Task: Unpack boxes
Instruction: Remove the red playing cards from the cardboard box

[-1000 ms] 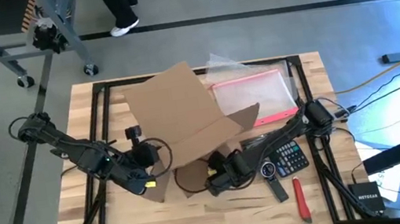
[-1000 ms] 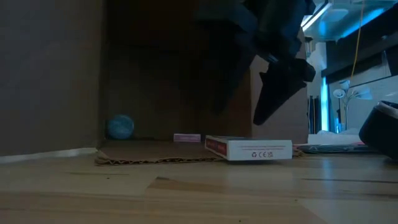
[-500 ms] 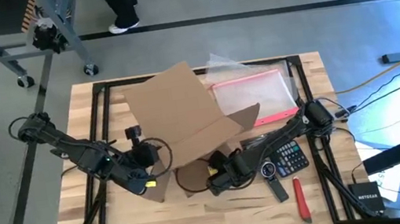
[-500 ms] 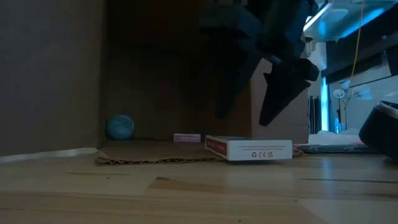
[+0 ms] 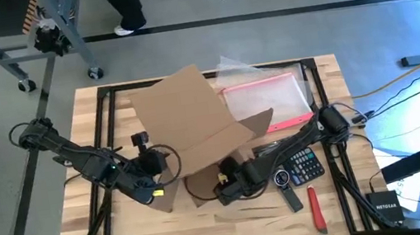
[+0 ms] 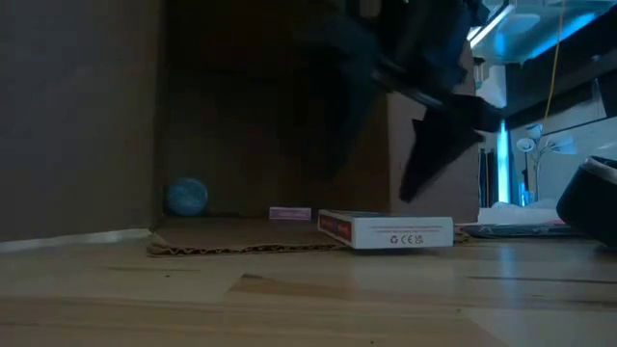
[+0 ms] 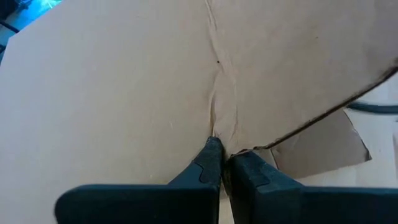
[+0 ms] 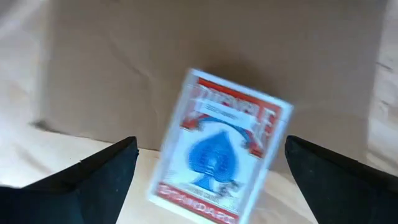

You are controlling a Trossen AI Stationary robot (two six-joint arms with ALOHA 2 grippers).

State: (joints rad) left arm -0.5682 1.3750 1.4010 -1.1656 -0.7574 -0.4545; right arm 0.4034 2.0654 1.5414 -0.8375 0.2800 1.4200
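Left gripper (image 7: 222, 163) closed, fingers pinching the cardboard box (image 5: 189, 116) edge. Right gripper (image 8: 208, 171) spread wide, hovering just beside the box's open mouth.

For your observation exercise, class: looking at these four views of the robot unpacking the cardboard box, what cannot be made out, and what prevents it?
- High view: the box's inside, hidden by its own top panel.
- Low view: the pale blue round thing in the box, too dim to identify.
- Right wrist view: print on the card deck, blurred.
- Left wrist view: what lies behind the box wall, which fills the frame.

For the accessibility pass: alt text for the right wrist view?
A red and blue pack of playing cards lies partly on a cardboard box flap, framed between the open right gripper fingers, with wooden table alongside.
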